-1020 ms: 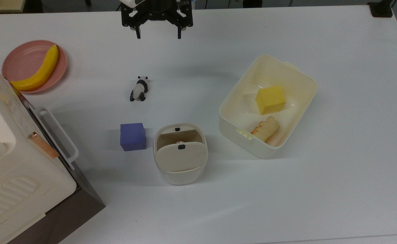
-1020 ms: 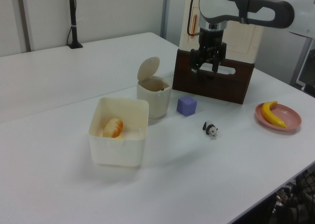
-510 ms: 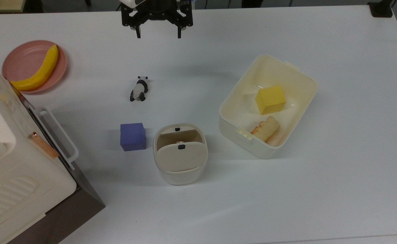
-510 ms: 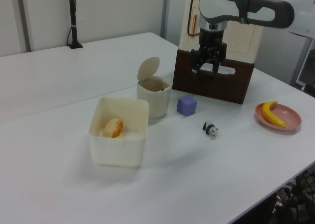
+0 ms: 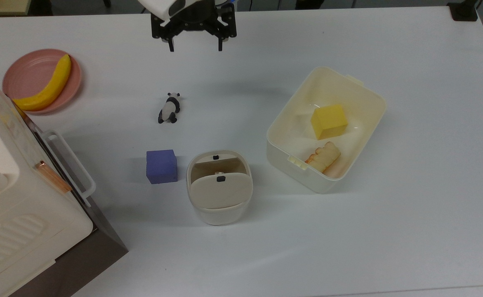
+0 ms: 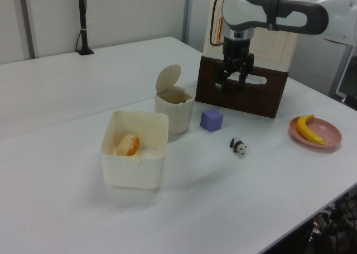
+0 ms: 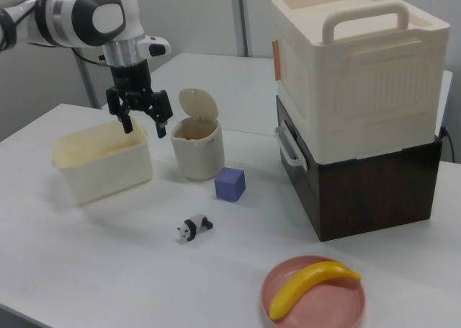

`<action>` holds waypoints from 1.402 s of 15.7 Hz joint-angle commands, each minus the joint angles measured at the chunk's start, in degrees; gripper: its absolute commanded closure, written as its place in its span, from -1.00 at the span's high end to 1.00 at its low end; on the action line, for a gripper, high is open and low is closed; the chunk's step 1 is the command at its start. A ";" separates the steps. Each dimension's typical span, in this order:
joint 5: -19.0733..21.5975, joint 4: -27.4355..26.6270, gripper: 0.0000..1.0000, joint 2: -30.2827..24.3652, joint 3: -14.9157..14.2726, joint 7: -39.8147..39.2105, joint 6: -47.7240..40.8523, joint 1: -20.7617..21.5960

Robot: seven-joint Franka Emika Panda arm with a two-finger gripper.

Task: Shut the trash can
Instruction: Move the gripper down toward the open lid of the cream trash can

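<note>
table (image 5: 410,214) bare at edges | trash can (image 5: 219,187) lid up | pincer (image 5: 194,46) spread, aloft

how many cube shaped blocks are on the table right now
2. A purple cube stands on the table beside the trash can, at the top view's left. A yellow cube sits inside the open tub.

1. A pink round plate (image 5: 27,72) sat near the white counter's (image 5: 410,206) edge at the top view's left, carrying a yellow banana (image 5: 48,86).
2. A small black-and-white panda figurine (image 5: 169,108) lay on its side, apart from a purple cube (image 5: 161,166).
3. An open cream rectangular plastic tub (image 5: 361,93) held a yellow block (image 5: 328,121) and a toast-coloured bread piece (image 5: 323,156).
4. A large white appliance with a handle (image 7: 360,76) rested on a dark brown box (image 7: 374,191).
</note>
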 commanded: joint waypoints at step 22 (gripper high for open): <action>-0.86 -14.62 0.92 7.13 -3.69 10.48 22.07 -2.99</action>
